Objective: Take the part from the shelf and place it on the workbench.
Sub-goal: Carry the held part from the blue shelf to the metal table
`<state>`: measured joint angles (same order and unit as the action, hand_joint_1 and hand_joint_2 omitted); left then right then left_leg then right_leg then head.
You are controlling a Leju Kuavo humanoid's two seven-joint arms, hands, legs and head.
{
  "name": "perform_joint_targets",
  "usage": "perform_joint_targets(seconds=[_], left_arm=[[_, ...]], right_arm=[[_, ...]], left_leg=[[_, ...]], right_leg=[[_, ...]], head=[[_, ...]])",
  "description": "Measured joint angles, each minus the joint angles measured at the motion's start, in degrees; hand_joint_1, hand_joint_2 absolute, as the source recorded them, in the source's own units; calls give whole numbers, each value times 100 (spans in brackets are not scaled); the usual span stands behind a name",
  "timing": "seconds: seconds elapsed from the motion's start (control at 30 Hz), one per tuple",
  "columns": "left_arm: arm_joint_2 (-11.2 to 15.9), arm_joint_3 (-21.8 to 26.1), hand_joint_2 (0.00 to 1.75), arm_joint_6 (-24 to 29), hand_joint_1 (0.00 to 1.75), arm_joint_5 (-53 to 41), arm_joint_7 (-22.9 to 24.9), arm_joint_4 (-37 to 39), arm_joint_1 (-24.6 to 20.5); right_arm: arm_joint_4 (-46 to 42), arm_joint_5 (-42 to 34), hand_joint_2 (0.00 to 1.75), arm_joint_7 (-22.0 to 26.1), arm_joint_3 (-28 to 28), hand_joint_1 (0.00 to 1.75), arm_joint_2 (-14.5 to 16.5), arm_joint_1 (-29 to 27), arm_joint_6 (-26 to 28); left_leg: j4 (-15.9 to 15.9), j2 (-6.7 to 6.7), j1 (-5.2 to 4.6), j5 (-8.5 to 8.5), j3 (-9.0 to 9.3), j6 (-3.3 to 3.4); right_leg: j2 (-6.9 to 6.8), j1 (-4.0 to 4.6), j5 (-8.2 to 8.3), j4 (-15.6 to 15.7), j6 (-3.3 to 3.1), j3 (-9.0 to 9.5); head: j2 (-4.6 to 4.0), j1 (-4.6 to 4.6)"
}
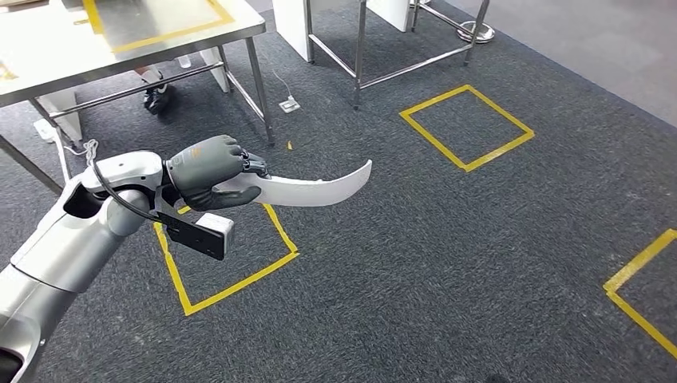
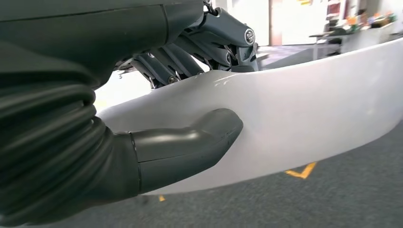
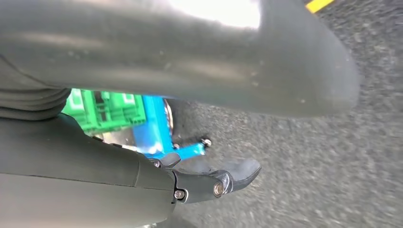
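My left hand point(image 1: 209, 171) grips one end of the part point(image 1: 319, 190), a long, curved white plastic piece that tapers to a point on the right and hangs above the grey carpet. In the left wrist view the thumb point(image 2: 185, 147) presses on the part's point(image 2: 304, 104) smooth white face, and the dark fingers point(image 2: 209, 42) wrap over its edge. The workbench point(image 1: 48, 48), a metal table with a yellow tape outline on top, stands at the upper left. My right hand point(image 3: 142, 175) hangs over the carpet with its fingers point(image 3: 223, 178) apart, holding nothing.
Yellow tape squares mark the carpet under my left arm point(image 1: 227, 263), ahead on the right point(image 1: 467, 128) and at the right edge point(image 1: 643, 295). A second metal table frame point(image 1: 359, 48) stands ahead. A floor socket point(image 1: 289, 104) lies near the workbench leg. A blue and green cart point(image 3: 114, 111) is behind my right hand.
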<state>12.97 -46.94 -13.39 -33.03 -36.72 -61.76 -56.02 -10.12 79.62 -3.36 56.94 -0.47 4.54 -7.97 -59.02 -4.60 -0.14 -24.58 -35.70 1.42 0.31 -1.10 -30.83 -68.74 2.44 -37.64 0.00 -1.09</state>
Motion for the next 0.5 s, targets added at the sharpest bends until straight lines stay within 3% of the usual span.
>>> perform_joint_targets(seconds=[0.07,0.13,0.2,0.23,0.27,0.33,0.4,0.43,0.47,0.5], left_arm=[[-13,-3,175,1,175,1,-2,29,-20],[-21,-3,175,2,175,7,-8,50,-37],[-5,-3,175,3,175,13,-13,70,-39],[14,-2,175,5,175,14,-13,79,-44],[26,-1,175,7,175,16,-13,86,-58],[36,-5,175,12,175,27,-14,101,-88],[25,-30,175,13,175,50,-14,124,-94],[18,-47,175,14,175,69,-14,139,-95],[11,-64,175,15,175,86,-14,154,-101],[1,-76,175,17,175,103,-13,166,-116]], right_arm=[[1,-18,0,13,0,0,-1,3,5],[3,-29,0,42,0,0,1,3,4],[5,-33,0,47,0,0,5,12,3],[5,-33,0,39,0,0,3,22,3],[6,-32,0,39,0,0,2,27,3],[7,-30,0,38,0,0,-7,18,-2],[7,-34,0,14,0,0,-15,6,-14],[7,-39,0,1,0,0,-20,9,-18],[7,-45,0,-8,0,0,-22,19,-22],[7,-51,0,-9,0,0,-22,29,-22]], left_leg=[[-54,-157,10,-10,-37,-66],[-57,-306,21,22,-96,-159],[-22,-427,37,70,-139,-246],[-54,-347,29,49,-171,-278],[-178,-184,19,-34,-242,-303],[-766,238,11,-367,-517,-347],[-1458,398,31,-647,-826,-383],[-1587,424,36,-654,-870,-388],[-1490,444,37,-560,-796,-382],[-1183,486,32,-397,-614,-362]], right_leg=[[318,-45,250,660,-4,305],[496,-53,242,875,-50,406],[348,-48,276,909,-141,419],[271,-54,296,933,-189,430],[189,-62,313,958,-239,440],[26,-47,321,982,-307,448],[-156,-24,312,979,-331,446],[-247,-16,306,978,-334,447],[-331,-10,300,977,-331,452],[-411,-3,291,977,-325,463]], head=[[0,0],[0,2],[0,7],[0,-4],[0,-25],[0,-66],[0,-77],[0,-78],[0,-79],[0,-79]])
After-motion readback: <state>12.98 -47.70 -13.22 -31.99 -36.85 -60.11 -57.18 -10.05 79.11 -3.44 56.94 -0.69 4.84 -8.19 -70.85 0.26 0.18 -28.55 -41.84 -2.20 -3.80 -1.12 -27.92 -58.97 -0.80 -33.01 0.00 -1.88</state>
